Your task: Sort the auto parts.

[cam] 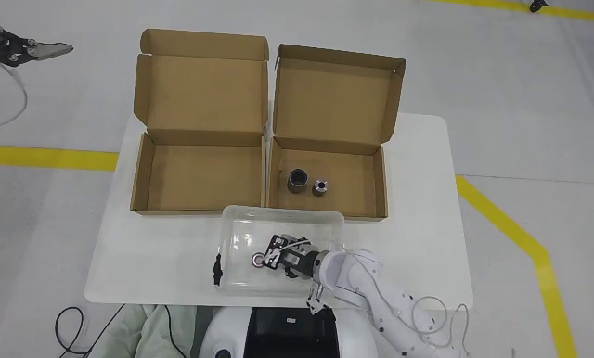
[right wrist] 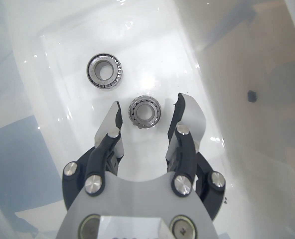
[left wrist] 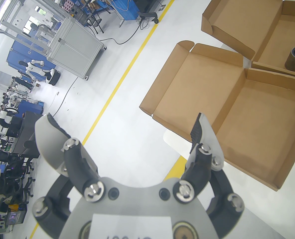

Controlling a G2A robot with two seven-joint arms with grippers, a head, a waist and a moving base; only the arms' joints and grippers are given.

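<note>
Two bearings are lying in the clear bin: the nearer bearing is sitting between the spread fingers of the right gripper, touching neither, with the farther bearing just beyond. Two cardboard boxes are standing open behind the bin; the right box is holding a dark sleeve and a small silver part. The left gripper, open and empty, is hanging over the floor, well off the table.
</note>
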